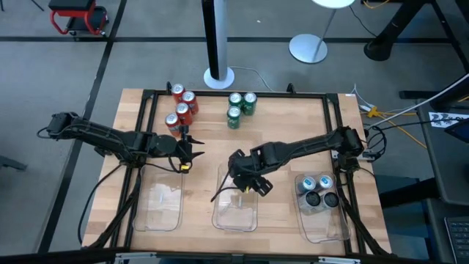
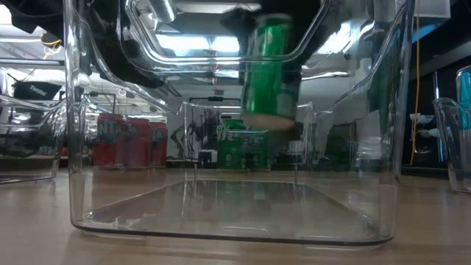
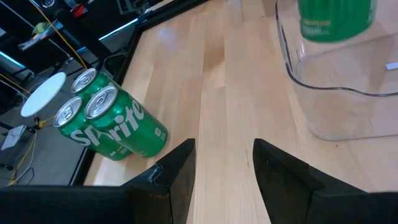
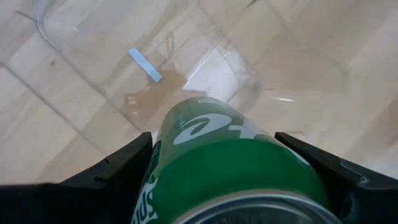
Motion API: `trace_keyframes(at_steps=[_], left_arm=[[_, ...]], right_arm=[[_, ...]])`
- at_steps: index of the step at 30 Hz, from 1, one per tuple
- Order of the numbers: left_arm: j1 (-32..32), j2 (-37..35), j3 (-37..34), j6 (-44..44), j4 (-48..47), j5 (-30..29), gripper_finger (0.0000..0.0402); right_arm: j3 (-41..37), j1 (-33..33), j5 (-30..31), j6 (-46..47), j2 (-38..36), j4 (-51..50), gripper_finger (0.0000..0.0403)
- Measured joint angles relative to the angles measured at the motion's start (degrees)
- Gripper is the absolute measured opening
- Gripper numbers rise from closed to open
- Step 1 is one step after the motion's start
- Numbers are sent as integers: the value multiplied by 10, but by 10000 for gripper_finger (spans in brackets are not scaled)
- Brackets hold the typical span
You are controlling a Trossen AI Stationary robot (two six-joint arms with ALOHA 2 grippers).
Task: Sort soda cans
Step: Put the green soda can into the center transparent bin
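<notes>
My right gripper [image 1: 245,182] is shut on a green soda can [image 4: 230,168] and holds it over the middle clear tray [image 1: 234,214]. In the low view the can [image 2: 268,66] hangs above that tray's floor. Three green cans [image 1: 240,107] stand upright on the table at the far middle, and several red cans [image 1: 182,107] stand to their left. My left gripper [image 1: 189,155] waits open over the table just near of the red cans. Its fingers [image 3: 177,171] have nothing between them. My right gripper pinches the green can's round side wall [image 4: 186,134] between its two fingers [image 4: 118,171], one on each side, near the can's top end. The fingers come from above, slanting steeply down. The can hangs roughly upright, lifted clear of the tray and the table.
A clear tray [image 1: 326,224] at the near right holds several silver-blue and dark cans [image 1: 319,189]. Another clear tray [image 1: 160,209] lies at the near left. A black frame [image 1: 234,94] borders the wooden table top.
</notes>
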Motion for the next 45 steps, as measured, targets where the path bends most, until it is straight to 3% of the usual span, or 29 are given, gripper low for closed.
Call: trace_keyframes(at_steps=[26,33,45], left_arm=[[0,0,0,0,2,0,153],[0,0,0,0,3,0,153],[0,0,0,0,2,0,153]], right_arm=[[-147,-1,-5,13,0,137,308],[-154,-1,2,18,-1,143,312],[-110,-1,-9,10,0,120,370]])
